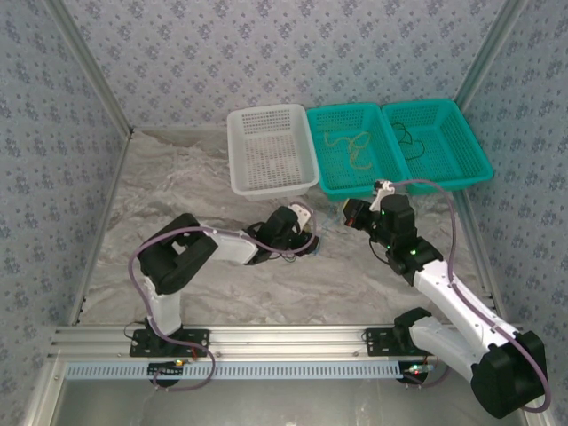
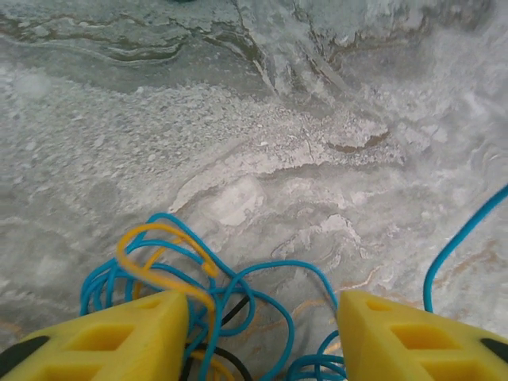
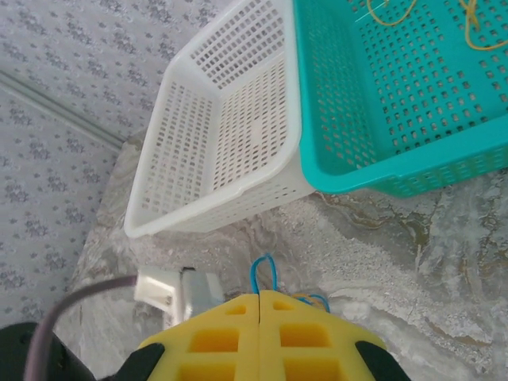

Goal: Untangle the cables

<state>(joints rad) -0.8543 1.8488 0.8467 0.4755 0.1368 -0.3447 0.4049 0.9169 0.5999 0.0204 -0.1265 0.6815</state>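
Lying in middle basket [image 1: 344, 106]: yellow cables [image 1: 355, 146]

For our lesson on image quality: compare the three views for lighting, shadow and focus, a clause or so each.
Top external: even, soft light, hardly any shadow, white basket sharp. Left wrist: tangled cables fairly crisp, near yellow jaws soft-edged. Right wrist: tilted framing, teal basket clear, jaws shut on nothing, blurred at the bottom edge.
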